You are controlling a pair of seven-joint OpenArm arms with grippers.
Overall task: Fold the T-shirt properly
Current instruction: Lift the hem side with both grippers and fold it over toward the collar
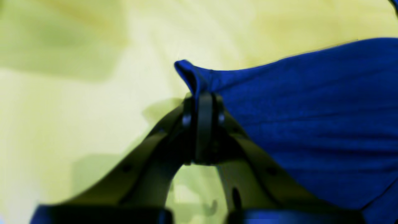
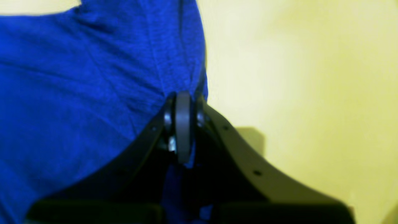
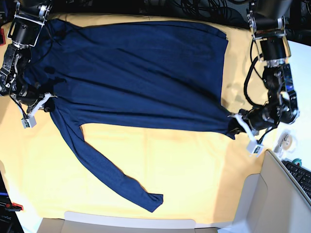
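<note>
- Base view gives the whole layout: T-shirt (image 3: 141, 73) lies spread across the upper half of the frame on the yellow cloth (image 3: 194, 170), the body's near edge held up between the grippers. One long sleeve trails from the left side down to lower centre.
- Only the base view shows the surroundings: a keyboard (image 3: 301, 177) at the lower right edge and cables along the top.
- Left gripper (image 3: 237, 124) sits at the right of the base frame, at the shirt's lower right corner. Right gripper (image 3: 47, 103) sits at the left edge, where the sleeve meets the body.
- Base view is too coarse to read the jaws; the wrist views settle it.
- Left wrist view: left gripper (image 1: 203, 96) is clenched on a pinched edge of the blue fabric (image 1: 311, 124). A small fold sticks up above the tips at frame centre. Fabric fans out to the right, yellow cloth (image 1: 77, 93) fills the left.
- Right wrist view: right gripper (image 2: 183, 99) is clamped tight on a bunched fold, with creases radiating from the pinch. Shirt (image 2: 77, 93) fills the left of the frame, yellow cloth (image 2: 295, 77) the right.
- Both wrist views are blurred; which hem or seam is held cannot be told from them.
</note>
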